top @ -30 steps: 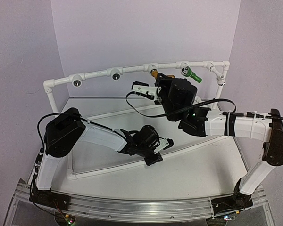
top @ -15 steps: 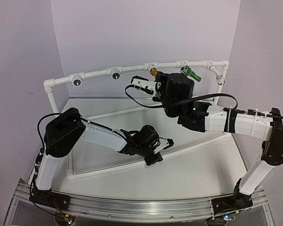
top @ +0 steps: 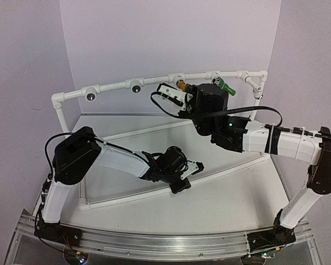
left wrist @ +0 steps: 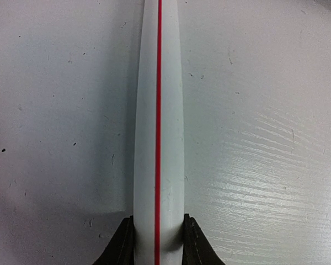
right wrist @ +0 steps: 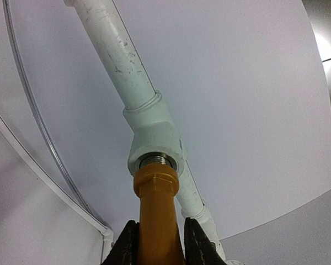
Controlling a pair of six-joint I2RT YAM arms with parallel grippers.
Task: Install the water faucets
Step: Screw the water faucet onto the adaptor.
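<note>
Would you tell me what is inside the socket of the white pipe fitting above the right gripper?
The threaded metal end of the orange faucet sits in the mouth of the fitting, with a few threads showing. The fitting's wall hides how deep it goes.

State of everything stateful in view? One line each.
yellow-orange faucet, threaded end entering tee socket, threads showing
green faucet, installed
far-left socket, empty
second socket, empty
right gripper, shut on yellow-orange faucet
left gripper, shut on base pipe
</note>
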